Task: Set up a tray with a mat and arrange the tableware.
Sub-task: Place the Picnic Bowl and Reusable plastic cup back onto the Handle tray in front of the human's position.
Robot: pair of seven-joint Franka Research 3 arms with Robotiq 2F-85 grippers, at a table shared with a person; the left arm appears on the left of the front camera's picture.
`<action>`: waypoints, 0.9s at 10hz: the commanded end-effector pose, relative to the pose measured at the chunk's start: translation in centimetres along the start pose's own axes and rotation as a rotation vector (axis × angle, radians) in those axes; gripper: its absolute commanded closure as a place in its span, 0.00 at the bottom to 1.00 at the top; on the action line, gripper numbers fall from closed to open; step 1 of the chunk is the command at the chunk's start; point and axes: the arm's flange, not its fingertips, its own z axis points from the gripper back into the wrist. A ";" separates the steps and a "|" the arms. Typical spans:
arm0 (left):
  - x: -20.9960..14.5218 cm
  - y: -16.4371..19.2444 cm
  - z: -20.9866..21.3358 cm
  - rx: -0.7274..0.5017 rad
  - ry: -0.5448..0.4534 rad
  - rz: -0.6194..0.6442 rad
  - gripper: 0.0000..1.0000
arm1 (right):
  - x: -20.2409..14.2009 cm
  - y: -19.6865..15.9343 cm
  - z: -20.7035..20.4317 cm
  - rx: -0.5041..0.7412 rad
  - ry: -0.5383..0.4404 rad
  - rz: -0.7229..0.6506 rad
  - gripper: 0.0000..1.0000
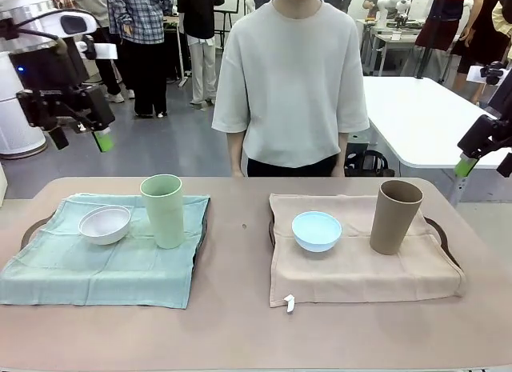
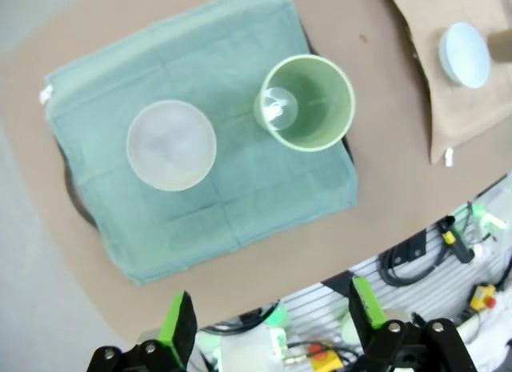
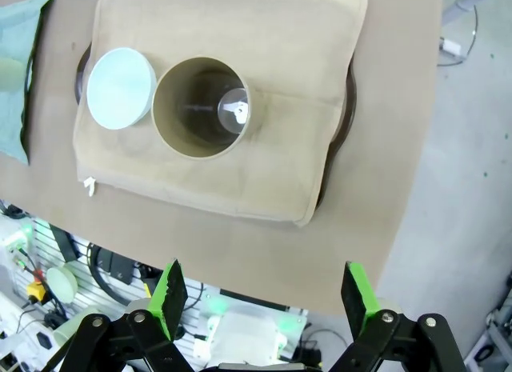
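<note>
Fingers wide on my left gripper (image 2: 268, 324) and right gripper (image 3: 260, 296), holding nothing, high above both mats' tableware.

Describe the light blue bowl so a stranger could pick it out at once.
Find the tan mat on the table's right half, as seen from the robot's side. Two things stand on it: the tall tan-brown cup and, to its left, the light blue bowl, low, round, the only blue dish.

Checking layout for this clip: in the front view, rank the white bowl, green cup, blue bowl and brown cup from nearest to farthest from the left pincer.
1. White bowl, on the green mat, below the left pincer; the green cup is nearly as close.
2. Green cup, same mat, right of that bowl.
3. Blue bowl, on the tan mat.
4. Brown cup, far right.
</note>
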 end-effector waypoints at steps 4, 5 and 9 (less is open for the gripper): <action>-0.2 1.5 0.5 -0.148 -0.021 0.012 0.00 | -0.2 -1.6 0.2 0.121 0.003 0.013 0.00; -0.8 4.8 1.4 -0.249 -0.046 0.048 0.00 | -0.9 -4.7 0.7 0.230 -0.005 -0.016 0.00; -5.8 16.6 2.9 -0.561 -0.157 0.176 0.00 | -5.1 -16.4 0.2 0.628 -0.090 -0.106 0.00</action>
